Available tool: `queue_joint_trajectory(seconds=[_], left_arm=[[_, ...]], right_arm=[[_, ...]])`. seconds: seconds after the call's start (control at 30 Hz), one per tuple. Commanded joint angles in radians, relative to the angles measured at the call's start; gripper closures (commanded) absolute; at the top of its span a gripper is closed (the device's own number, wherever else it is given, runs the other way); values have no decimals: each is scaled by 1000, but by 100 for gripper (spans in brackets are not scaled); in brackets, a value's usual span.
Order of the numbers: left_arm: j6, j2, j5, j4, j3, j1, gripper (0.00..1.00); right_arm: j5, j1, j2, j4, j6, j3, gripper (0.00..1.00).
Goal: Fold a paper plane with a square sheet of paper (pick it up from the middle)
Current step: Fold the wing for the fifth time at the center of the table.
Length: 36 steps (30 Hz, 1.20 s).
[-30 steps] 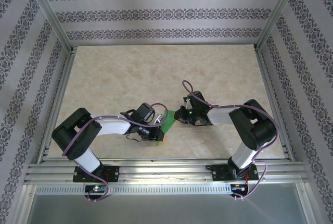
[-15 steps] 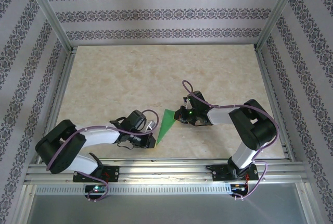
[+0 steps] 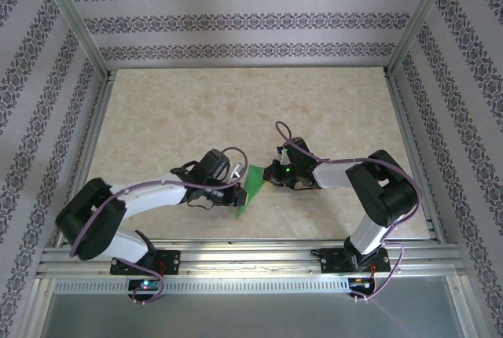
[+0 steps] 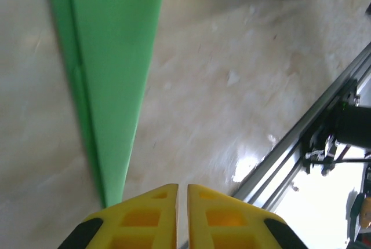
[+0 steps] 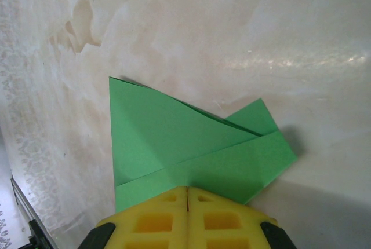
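Paper [image 3: 251, 183] held at one end
Right gripper [image 5: 187, 190] clamps its wide end; left gripper [image 4: 182, 186] nearly closed, empty, beside the tip

Green paper [image 3: 248, 190]: bright, thin, folded into a long pointed wedge w/ layered flaps & a crease along one long edge. Wide end is pinched in the right tool [image 5: 187, 190], fingers closed on it. Narrow tip points away from that tool, twd near-left. Low over table [image 3: 157, 118]; can't tell if touching.
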Motion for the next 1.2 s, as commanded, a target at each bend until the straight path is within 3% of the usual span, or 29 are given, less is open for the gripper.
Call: queue_joint_trajectory(seconds=[0.0,0.3,0.63,0.93,1.17], left_arm=[[16,93,28,44,76,-6,89],[66,223,62,8,46,-11,95],[93,104,50,-75,-114,-12,95],[37,-107,-5,15,-102,5,99],[46,117,52,70,54,35,97]], right_arm=[[87,-10,43,-103,-4,-32,99],[86,-12,40,-104,-6,-32,98],[87,-13,45,-104,-9,-35,98],[68,-13,41,-100,-2,-24,98],[63,-13,38,-98,2,-24,97]])
